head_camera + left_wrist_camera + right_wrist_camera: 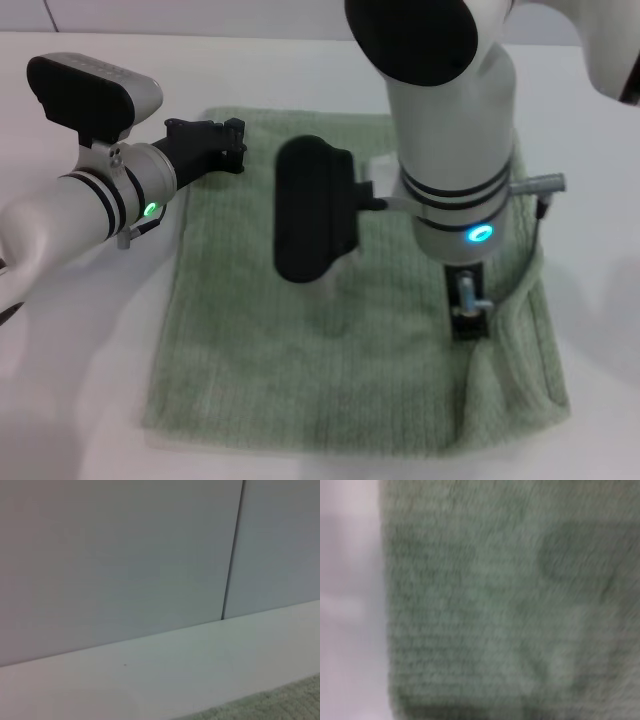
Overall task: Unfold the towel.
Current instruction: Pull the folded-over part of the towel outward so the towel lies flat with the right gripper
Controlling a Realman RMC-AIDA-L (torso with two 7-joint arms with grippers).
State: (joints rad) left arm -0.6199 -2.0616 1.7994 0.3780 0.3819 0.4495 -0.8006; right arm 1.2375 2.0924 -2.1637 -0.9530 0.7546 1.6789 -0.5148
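We see a white desk, plain matte surface. Directly on it lies the towel, pale green ribbed terry, spread mostly flat. Its near right corner is bunched into a raised fold. Desk shows bare on both sides and behind the towel.

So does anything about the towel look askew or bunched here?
Yes. The towel lies mostly flat, but its near right part is rucked into raised folds beside the right gripper, which is down on it there.
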